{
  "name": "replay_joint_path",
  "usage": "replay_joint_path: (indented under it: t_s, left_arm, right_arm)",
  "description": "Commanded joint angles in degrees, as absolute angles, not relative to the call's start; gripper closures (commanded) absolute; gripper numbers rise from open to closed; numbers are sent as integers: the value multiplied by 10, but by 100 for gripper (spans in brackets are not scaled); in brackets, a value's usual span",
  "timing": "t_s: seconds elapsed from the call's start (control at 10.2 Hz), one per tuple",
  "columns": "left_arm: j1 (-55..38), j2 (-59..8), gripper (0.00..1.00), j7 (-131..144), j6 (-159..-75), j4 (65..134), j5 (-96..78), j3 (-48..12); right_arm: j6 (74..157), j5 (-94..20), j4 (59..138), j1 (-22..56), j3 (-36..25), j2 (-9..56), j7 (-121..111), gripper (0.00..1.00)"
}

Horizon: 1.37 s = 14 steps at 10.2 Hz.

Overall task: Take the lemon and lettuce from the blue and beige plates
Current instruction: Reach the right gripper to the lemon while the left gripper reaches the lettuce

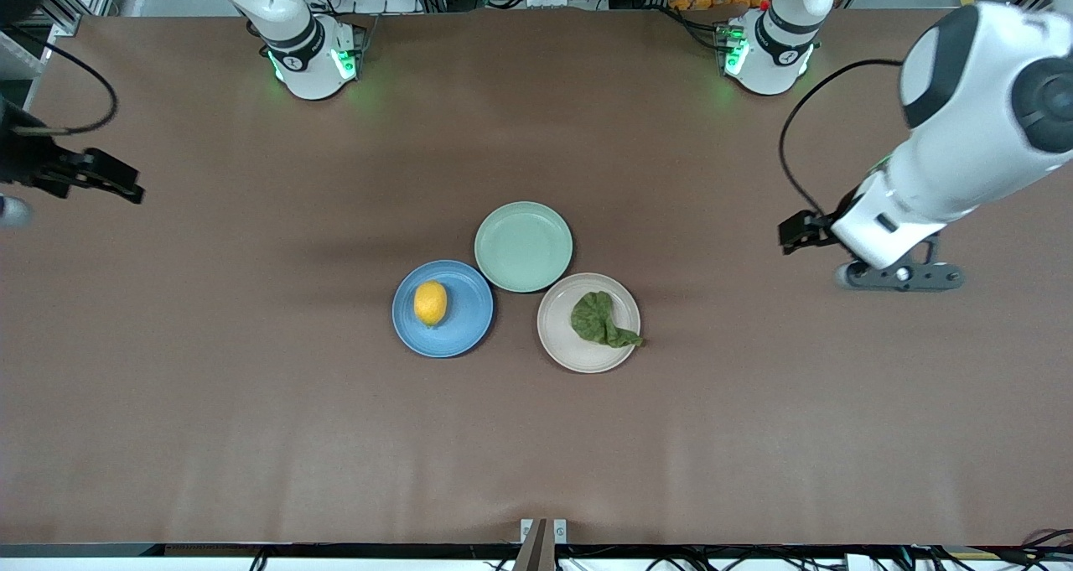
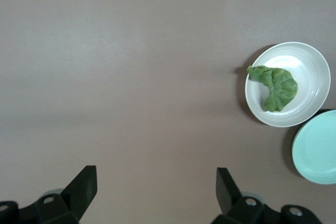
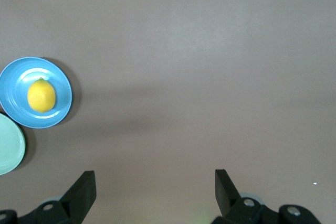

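Lemon: the yellow lemon [image 1: 430,303] lies on the blue plate [image 1: 465,332], slightly toward the right arm's end of the plate's middle; the right wrist view shows the same lemon [image 3: 41,95] resting on the blue plate [image 3: 16,85].

Lettuce: the dark green wrinkled lettuce [image 1: 599,320] lies on the beige plate [image 1: 562,336], its tapering stem end reaching out over the rim toward the left arm's end of the surface; the left wrist view shows the leaf [image 2: 275,87] inside the pale plate [image 2: 310,66].

Plates: blue and beige plates sit side by side near the middle of the brown surface [image 1: 251,403], the blue one toward the right arm's end, the beige one toward the left arm's end. A mint-green plate [image 1: 523,246] with nothing on it sits between them and farther from the front camera, its rim just beside both.

Left gripper: the left gripper [image 1: 897,276] hangs over bare surface toward the left arm's end, well apart from the beige plate; in its wrist view the black fingers [image 2: 82,184] are spread wide with nothing between them.

Right gripper: the right gripper [image 1: 105,181] waits over bare surface at the right arm's end, well apart from the blue plate; its wrist view shows the fingers [image 3: 81,190] spread wide and holding nothing.
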State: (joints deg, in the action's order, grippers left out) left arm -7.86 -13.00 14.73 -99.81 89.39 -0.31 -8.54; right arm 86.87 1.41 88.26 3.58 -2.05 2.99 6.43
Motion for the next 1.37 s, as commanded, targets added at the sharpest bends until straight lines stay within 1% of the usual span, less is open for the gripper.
replay_joint_path:
  t_s: [0.0, 0.29, 0.49, 0.59, 0.68, 0.78, 0.98, 1.07, 1.27]
  left_arm:
    - [-110, -173, 0, 213, -1049, 886, -11, -84]
    - [-148, -224, 0, 285, -1131, 886, -10, -84]
    - [-180, -260, 0, 372, -1186, 886, -7, -82]
    - [-192, -277, 0, 406, -1214, 885, -6, -80]
    - [-193, -291, 0, 421, -1242, 883, -6, -80]
    - [-194, -314, 0, 439, -1262, 869, -8, -81]
    - [-220, -361, 0, 491, -1299, 842, -4, -78]
    - [-221, -370, 0, 493, -1315, 842, 0, -77]
    - [-223, -391, 0, 504, -1355, 840, 7, -72]
  right_arm:
    - [876, 14, 878, 82, -21, 60, 125, 0]
    - [919, 10, 879, 149, -20, 106, 191, 0]
    - [956, -31, 881, 174, -15, 140, 254, 0]
    - [977, -33, 883, 186, -10, 157, 281, 0]
    - [1011, -33, 896, 206, -10, 173, 312, 0]
    - [1064, -33, 922, 220, -6, 188, 341, 0]
    - [1185, -34, 988, 224, 15, 203, 366, 0]
    - [1237, -34, 1018, 228, 20, 212, 366, 0]
    - [1309, -34, 1050, 235, 32, 239, 376, 0]
